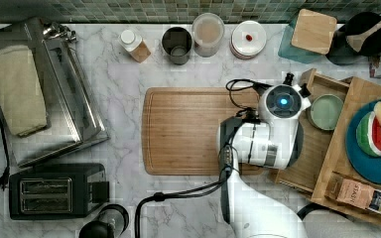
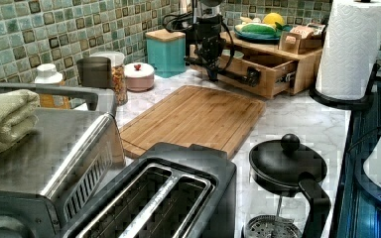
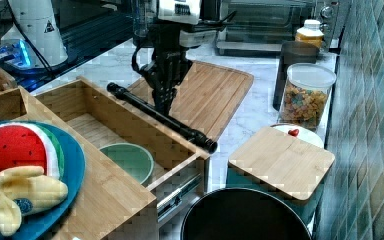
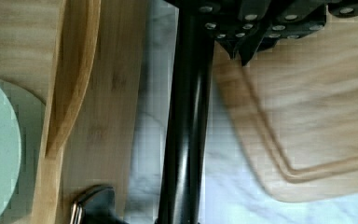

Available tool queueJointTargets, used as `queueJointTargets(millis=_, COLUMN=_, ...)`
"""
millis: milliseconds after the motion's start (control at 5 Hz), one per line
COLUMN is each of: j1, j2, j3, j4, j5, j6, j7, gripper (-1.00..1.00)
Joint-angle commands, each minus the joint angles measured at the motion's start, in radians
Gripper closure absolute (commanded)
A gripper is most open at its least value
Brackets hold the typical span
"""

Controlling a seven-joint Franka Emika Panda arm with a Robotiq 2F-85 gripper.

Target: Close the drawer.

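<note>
The light wood drawer [image 3: 145,127] stands pulled out of its wooden cabinet, with a pale green bowl [image 3: 127,160] inside. A black bar handle [image 3: 160,117] runs along its front. My gripper [image 3: 163,102] points down right beside that handle, on the cutting-board side, shut with nothing between its fingers. In the wrist view the gripper [image 4: 244,49] sits next to the handle [image 4: 186,126], over the edge of the cutting board [image 4: 317,107]. The left view shows the gripper [image 2: 212,74] in front of the drawer [image 2: 258,74]. I cannot tell whether the fingers touch the bar.
A brown cutting board [image 1: 188,131] lies in front of the drawer. The cabinet top [image 1: 337,163] carries a blue plate with toy fruit and a tea box. Jars, a teal canister [image 3: 280,170] and a black pot stand along the tiled wall; toaster and oven sit on the top view's left.
</note>
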Motion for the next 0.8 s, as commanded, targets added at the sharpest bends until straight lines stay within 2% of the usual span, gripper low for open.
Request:
queueJointTargets(millis=200, j1=-0.275, j2=0.038, j3=-0.162, j4=0.151, j5=0.046, j6=-0.005, j7=-0.321, gripper=1.0)
queueJointTargets(millis=400, j1=-0.309, j2=0.068, j3=-0.173, j4=0.211, j5=0.059, j6=-0.025, j7=-0.342, gripper=1.0)
queueJointTargets(millis=600, j1=-0.319, j2=0.042, j3=-0.173, j4=0.149, j5=0.026, j6=0.059, j7=-0.3, gripper=1.0)
queueJointTargets(millis=800, j1=-0.311, j2=0.043, j3=-0.181, j4=0.149, j5=0.031, j6=0.059, j7=-0.303, gripper=1.0)
